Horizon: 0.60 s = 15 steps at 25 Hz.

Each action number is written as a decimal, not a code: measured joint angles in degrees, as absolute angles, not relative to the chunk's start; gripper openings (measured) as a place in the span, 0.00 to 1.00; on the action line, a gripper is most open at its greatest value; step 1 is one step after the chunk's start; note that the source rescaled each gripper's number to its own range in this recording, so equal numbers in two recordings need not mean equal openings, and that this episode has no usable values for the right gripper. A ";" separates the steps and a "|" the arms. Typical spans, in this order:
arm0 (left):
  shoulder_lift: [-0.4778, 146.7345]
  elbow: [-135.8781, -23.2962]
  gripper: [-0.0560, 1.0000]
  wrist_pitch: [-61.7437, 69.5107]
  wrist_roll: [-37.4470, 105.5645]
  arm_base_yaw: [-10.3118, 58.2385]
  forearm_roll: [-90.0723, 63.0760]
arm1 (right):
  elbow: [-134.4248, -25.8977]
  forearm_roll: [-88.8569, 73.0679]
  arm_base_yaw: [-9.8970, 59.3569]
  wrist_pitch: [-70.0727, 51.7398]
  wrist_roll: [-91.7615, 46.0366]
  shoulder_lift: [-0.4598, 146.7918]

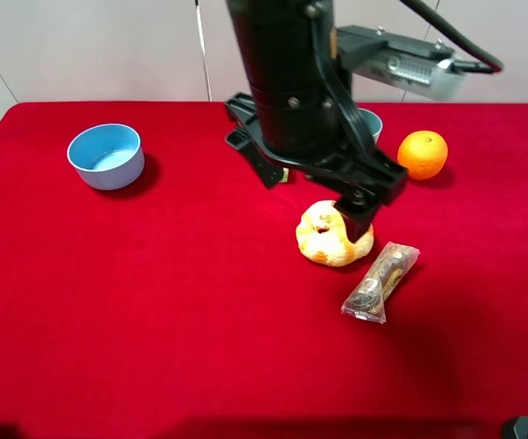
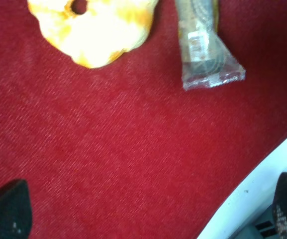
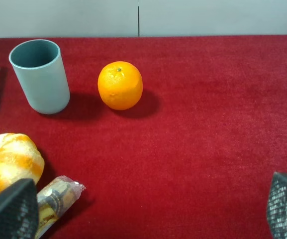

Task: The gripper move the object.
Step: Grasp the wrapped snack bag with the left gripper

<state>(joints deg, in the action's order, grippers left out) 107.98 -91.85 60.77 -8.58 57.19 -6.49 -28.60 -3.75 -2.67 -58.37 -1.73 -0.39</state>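
Lying flat, the packet runs diagonally beside the roll.

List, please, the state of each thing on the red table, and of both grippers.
Left gripper: open, empty.
Right gripper: open, empty.
Snack packet: lying flat, not held.
Bread roll: lying free, not held.
Orange: whole, unpeeled.
Blue bowl: upright, empty.
Grey-blue cup: upright, open top.
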 joint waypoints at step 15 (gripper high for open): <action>116.83 -96.65 0.96 60.98 -13.89 61.30 -5.81 | -28.60 -4.14 -2.67 -58.37 -1.73 -0.39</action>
